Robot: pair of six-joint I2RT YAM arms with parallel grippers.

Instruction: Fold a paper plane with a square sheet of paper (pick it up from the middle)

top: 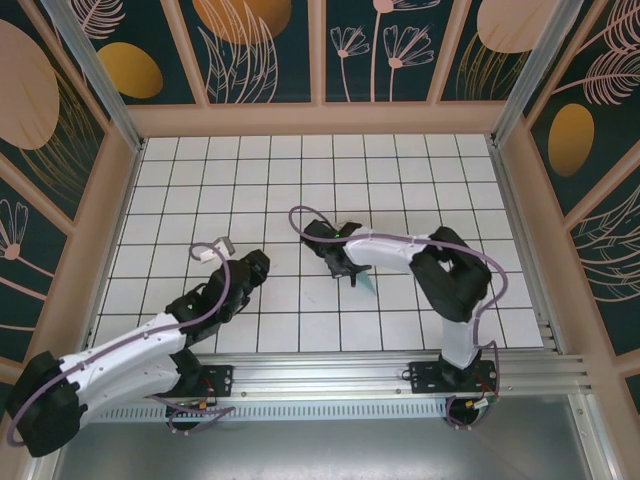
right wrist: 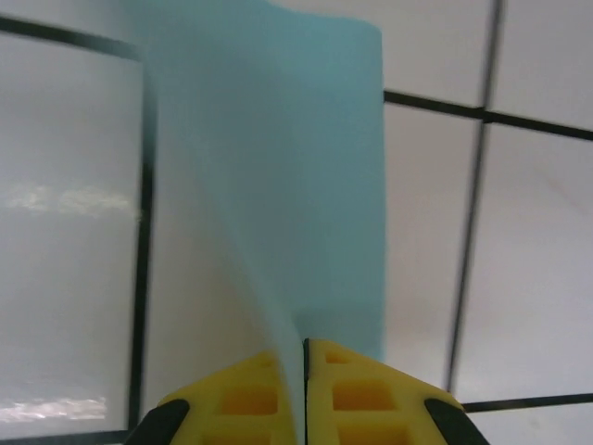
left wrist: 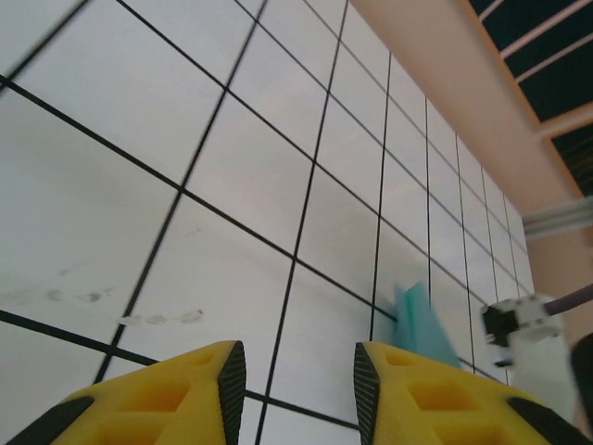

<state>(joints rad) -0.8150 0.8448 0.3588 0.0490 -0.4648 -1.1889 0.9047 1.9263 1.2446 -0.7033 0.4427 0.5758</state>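
Note:
The light turquoise paper [top: 367,283] is folded into a tapering wedge and held up off the white grid table [top: 300,170] near its middle. My right gripper [top: 352,272] is shut on the paper's lower edge. In the right wrist view the folded paper [right wrist: 278,167] rises straight out of the closed yellow fingers [right wrist: 371,399] of that gripper [right wrist: 304,357], one layer curling left. My left gripper [top: 255,265] hovers about one tile to the left, open, with nothing between its fingers. In the left wrist view the left gripper [left wrist: 299,371] frames bare tiles, and the paper [left wrist: 422,324] stands upright beyond its right finger.
Peach-framed walls [top: 320,118] close in the table at the back and sides. An aluminium rail [top: 350,375] runs along the near edge. A white cable connector [top: 213,250] sticks up from the left arm. Bare tiles lie behind both grippers.

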